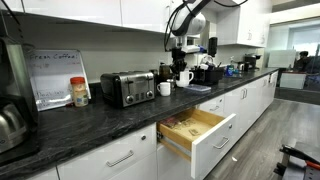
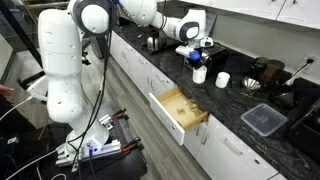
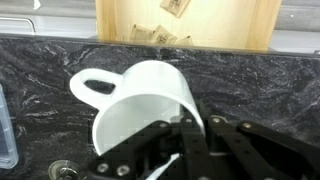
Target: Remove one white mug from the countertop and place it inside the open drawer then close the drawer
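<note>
Dark speckled stone countertop runs across both exterior views. Count: white mugs, two; open drawers, one; toasters, one.

Left to right in an exterior view:
- steel kettle at the frame edge
- handwritten sign against the wall
- jar
- toaster
- second white mug, standing free on the countertop
- white mug, directly under the gripper

Black appliances crowd just beyond the held mug at 3 o'clock. The drawer is pulled out below the counter edge, at about 5 o'clock from the free mug, with its wood interior showing.

Wrist view: the gripper enters from 6 o'clock. Its jaws are drawn narrow and clamped on the white mug's rim, one finger inside the mouth. The mug is tilted, handle at 10 o'clock. The drawer lies at 12 o'clock, past the counter edge. The mug's base clears the stone.
</note>
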`<state>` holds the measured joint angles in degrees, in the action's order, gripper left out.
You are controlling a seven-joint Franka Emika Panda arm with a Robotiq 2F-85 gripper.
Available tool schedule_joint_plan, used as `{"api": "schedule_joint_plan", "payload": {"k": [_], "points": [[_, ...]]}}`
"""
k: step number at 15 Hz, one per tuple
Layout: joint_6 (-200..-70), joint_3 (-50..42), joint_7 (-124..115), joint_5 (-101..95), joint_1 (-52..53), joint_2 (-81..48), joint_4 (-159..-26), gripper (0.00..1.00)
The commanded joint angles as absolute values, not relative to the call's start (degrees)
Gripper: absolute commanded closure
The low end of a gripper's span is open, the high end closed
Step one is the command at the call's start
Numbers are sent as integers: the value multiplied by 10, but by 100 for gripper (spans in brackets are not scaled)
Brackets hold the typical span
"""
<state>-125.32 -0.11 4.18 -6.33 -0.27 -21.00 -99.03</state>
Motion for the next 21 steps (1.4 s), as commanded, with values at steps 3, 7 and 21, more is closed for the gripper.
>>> {"api": "schedule_joint_plan", "payload": {"k": [3,7,21], "points": [[-1270,-11,-2,-88,4,-123,-1101,98],[-1297,-13,-26,-107,2,-88,-1166,98],[-1314,-12,-41,-117,-1,-82,-1211,93]]}}
